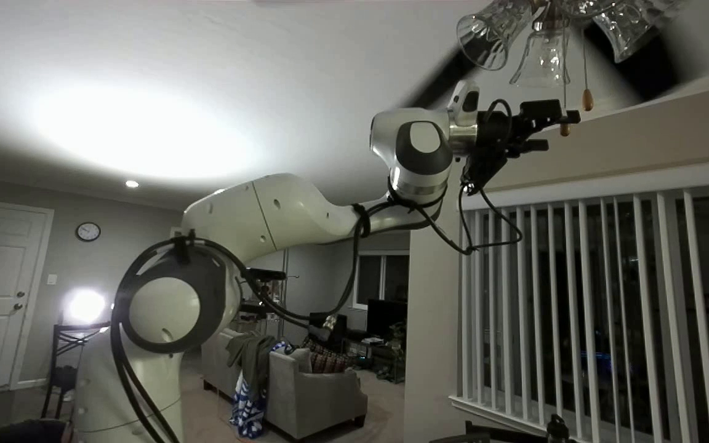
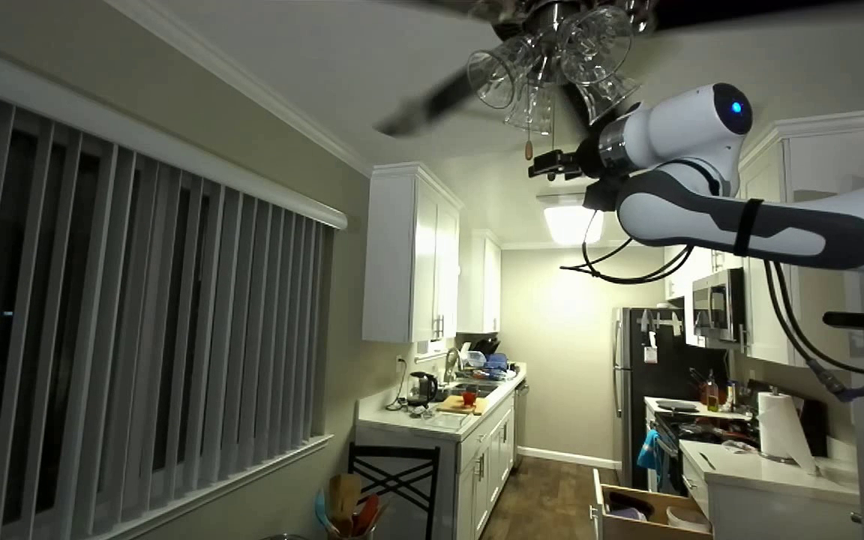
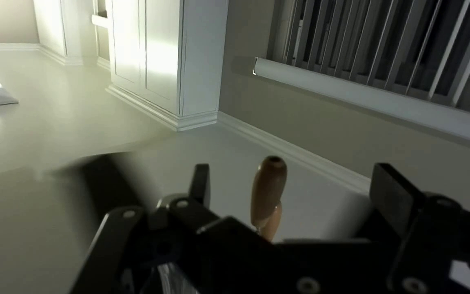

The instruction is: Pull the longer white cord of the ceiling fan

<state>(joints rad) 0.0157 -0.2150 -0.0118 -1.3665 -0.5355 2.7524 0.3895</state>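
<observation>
In an exterior view, the fan point(image 1: 548, 24) is seen at upper right, its blades point(image 1: 640, 67) blurred. The longer cord point(image 1: 564, 92) is suspended near a glass shade point(image 1: 536, 64), its knob point(image 1: 565, 130) shown just below the upper finger point(image 1: 572, 117) of the gripper point(image 1: 556, 131); contact cannot be told. The jaws are held apart. At left, the numerals of the clock point(image 1: 88, 232) cannot be read.

In an exterior view, a tag point(image 2: 650, 352), too small to be read, is carried by the fridge point(image 2: 676, 360) at lower right. The left is filled by blinds point(image 2: 139, 300); a chair point(image 2: 394, 452) and a drawer point(image 2: 646, 529) are seen below.

In the wrist view, two overlapping knobs point(image 3: 269, 190) are framed between the parted fingers point(image 3: 392, 200); which is the longer cord's cannot be told.
</observation>
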